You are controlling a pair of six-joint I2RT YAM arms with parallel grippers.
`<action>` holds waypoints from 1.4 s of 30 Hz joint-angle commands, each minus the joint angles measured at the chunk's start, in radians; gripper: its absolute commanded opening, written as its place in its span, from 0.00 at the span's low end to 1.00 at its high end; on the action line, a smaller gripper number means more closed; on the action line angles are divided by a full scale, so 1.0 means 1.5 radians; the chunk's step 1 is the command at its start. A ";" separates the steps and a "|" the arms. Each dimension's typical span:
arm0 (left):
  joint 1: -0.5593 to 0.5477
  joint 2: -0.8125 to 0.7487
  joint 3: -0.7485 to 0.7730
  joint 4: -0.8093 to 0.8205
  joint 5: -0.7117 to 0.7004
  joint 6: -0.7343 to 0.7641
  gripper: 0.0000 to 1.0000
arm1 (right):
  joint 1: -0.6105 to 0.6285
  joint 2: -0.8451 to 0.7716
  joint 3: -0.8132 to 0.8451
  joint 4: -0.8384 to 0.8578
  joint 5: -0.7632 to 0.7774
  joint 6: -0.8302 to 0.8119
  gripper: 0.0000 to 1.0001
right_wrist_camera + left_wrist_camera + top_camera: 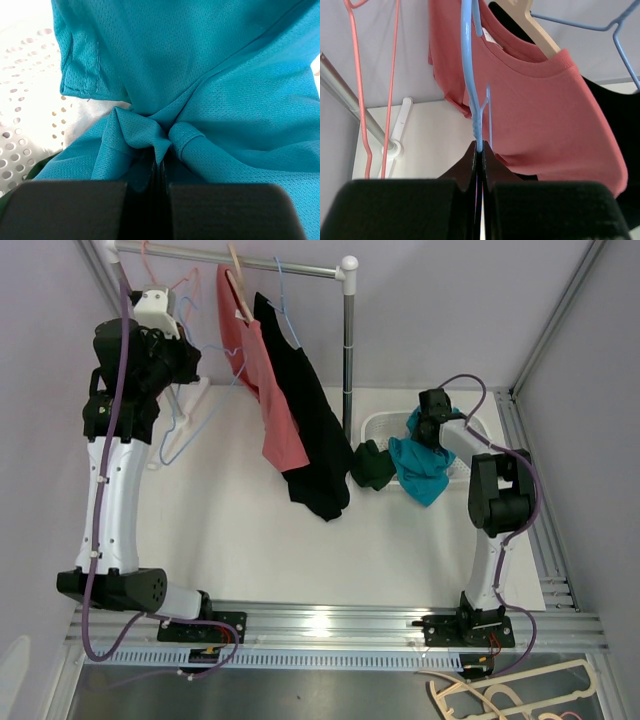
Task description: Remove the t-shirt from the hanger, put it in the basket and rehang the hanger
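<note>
White table (250,540) is bearing a basket (378,424) — right gripper (161,159) pinching the teal t-shirt (200,75) over it, left gripper (480,149) clamping the bare blue hanger (468,60) — and rim-draped cloth may be sliding out on release.

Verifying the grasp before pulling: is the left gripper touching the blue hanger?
Touching. The left wrist view shows the blue hanger with its wire pinched between the shut jaws of the left gripper.
</note>
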 commanded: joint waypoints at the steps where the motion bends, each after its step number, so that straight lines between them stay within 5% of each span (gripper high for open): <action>1: 0.008 -0.006 -0.016 0.117 -0.016 0.015 0.01 | -0.008 0.004 -0.040 -0.061 -0.003 0.005 0.00; 12: 0.008 0.056 0.046 0.242 -0.074 0.016 0.01 | -0.015 -0.101 -0.082 -0.005 0.042 0.041 0.00; 14: 0.008 0.080 0.073 0.233 -0.067 0.034 0.01 | -0.016 -0.090 -0.078 -0.014 0.039 0.035 0.10; 16: 0.008 0.127 0.147 0.195 -0.062 0.035 0.01 | -0.015 -0.080 -0.077 -0.015 0.031 0.032 0.32; 18: 0.008 0.159 0.186 0.179 -0.059 0.032 0.01 | -0.015 -0.079 -0.079 -0.013 0.029 0.035 0.34; 20: 0.008 0.164 0.195 0.187 -0.055 0.029 0.01 | -0.015 -0.088 -0.080 -0.012 0.026 0.034 0.58; 39: 0.008 0.270 0.205 0.263 -0.068 -0.001 0.01 | -0.010 -0.256 0.009 -0.128 0.089 -0.012 0.61; 41: 0.009 0.277 0.206 0.265 -0.091 -0.004 0.15 | -0.009 -0.288 0.011 -0.132 0.089 -0.013 0.62; 42: 0.009 0.282 0.205 0.263 -0.103 -0.014 0.40 | -0.010 -0.297 0.006 -0.128 0.097 -0.019 0.63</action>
